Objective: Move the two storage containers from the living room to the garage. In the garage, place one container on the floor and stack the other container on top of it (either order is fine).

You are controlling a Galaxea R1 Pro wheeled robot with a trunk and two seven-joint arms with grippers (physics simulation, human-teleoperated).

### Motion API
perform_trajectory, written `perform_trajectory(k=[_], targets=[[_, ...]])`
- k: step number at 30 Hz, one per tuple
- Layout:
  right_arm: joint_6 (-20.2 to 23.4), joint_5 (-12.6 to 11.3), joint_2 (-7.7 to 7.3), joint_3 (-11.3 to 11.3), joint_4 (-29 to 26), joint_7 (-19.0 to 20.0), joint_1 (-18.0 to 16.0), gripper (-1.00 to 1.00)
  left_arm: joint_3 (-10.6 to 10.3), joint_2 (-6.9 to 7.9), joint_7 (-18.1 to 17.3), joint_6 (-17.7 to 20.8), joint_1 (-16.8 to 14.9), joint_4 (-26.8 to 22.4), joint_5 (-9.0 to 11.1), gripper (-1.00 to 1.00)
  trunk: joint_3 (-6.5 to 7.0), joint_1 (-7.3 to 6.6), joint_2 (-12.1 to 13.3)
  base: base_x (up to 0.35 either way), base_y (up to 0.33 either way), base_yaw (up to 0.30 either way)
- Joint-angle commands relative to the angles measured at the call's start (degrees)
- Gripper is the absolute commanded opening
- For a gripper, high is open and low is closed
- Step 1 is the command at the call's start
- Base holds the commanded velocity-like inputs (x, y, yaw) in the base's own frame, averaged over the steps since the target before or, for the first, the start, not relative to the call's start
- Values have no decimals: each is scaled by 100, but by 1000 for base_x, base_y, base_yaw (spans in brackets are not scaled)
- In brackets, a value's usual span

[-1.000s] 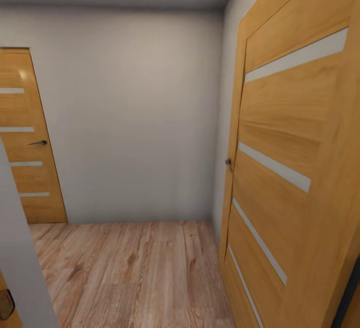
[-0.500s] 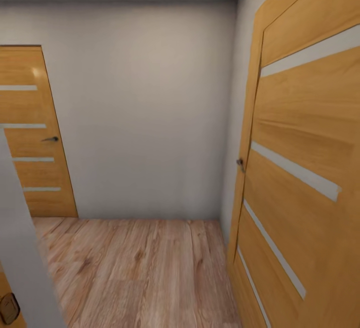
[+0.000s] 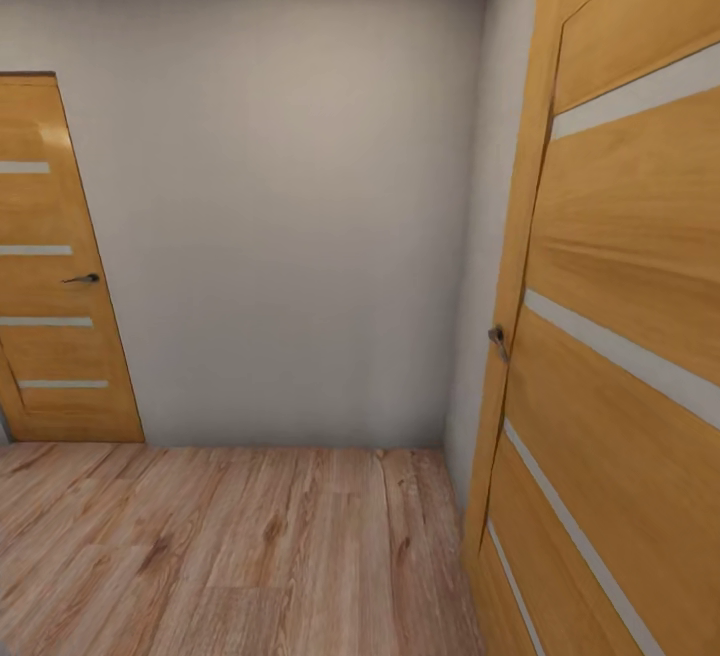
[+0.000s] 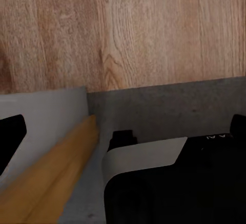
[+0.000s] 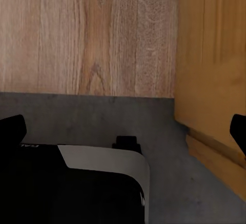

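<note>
Above the seam where pale plank flooring meets the dark grey floor, each claw — left claw, right claw — is spread wide, holding nothing. A wood-panelled door stands beside it. Containers unseen.

Head faces corner wall; wrists well above the floor.
</note>
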Motion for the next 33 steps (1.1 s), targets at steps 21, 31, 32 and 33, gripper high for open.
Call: perform_trajectory(k=[21, 31, 32, 33], targets=[[-33, 2, -6, -31, 22, 12, -8, 100, -49, -12, 13, 7, -7, 9, 45, 100, -198, 4, -5, 331, 0, 0], [-66, -6, 0, -32, -20, -6, -74, 100, -45, 23, 27, -21, 54, 14, 28, 100, -241, 4, -5, 112, 0, 0], [-67, -4, 4, -31, -20, -6, -107, 100, -46, 24, 28, -20, 54, 15, 27, 100, -241, 4, -5, 0, 0, 0], [-67, -4, 4, -31, -20, -6, -135, 100, -46, 24, 28, -20, 54, 15, 27, 100, -241, 4, -5, 0, 0, 0]])
